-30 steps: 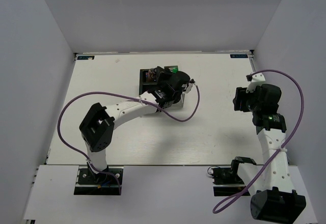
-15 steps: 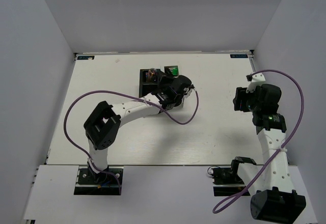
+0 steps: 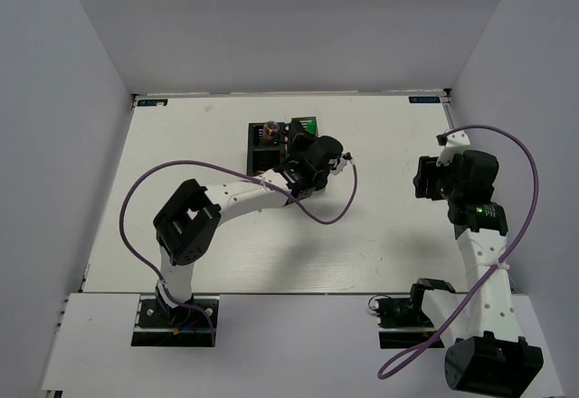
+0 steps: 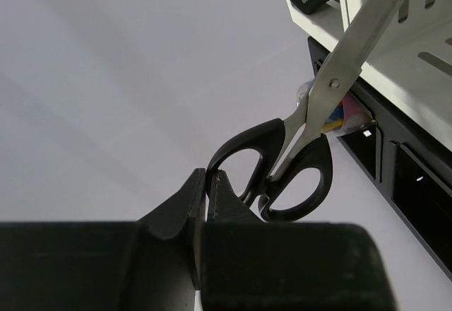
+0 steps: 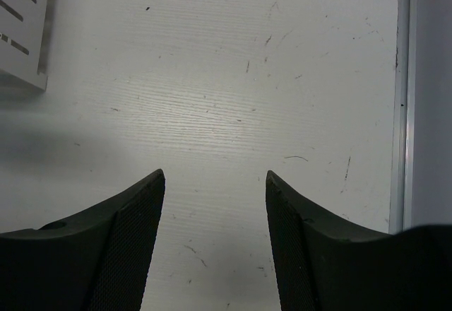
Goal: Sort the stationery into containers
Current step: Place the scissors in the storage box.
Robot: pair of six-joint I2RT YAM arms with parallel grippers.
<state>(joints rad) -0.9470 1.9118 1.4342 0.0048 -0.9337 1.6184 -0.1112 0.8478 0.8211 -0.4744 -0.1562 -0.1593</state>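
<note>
Counter (image 3: 389,136) white, scuffed. In L wrist view, white organiser (image 4: 402,56) just above black organiser (image 4: 413,184). Steel-bladed scissors (image 4: 304,148) slant up across white one's front, black handles low. L gripper (image 4: 208,175) clenched on handle-loop rim. R gripper (image 5: 215,177) released, jaws spread over counter, well apart.

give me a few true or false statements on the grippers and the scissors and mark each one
1. The right gripper is open above the table. True.
2. The scissors have red handles. False: the handles are black.
3. The left gripper has its jaws spread wide. False: they are pinched shut on a handle loop of the scissors.
4. The scissors' blades point toward the white container. True.
</note>
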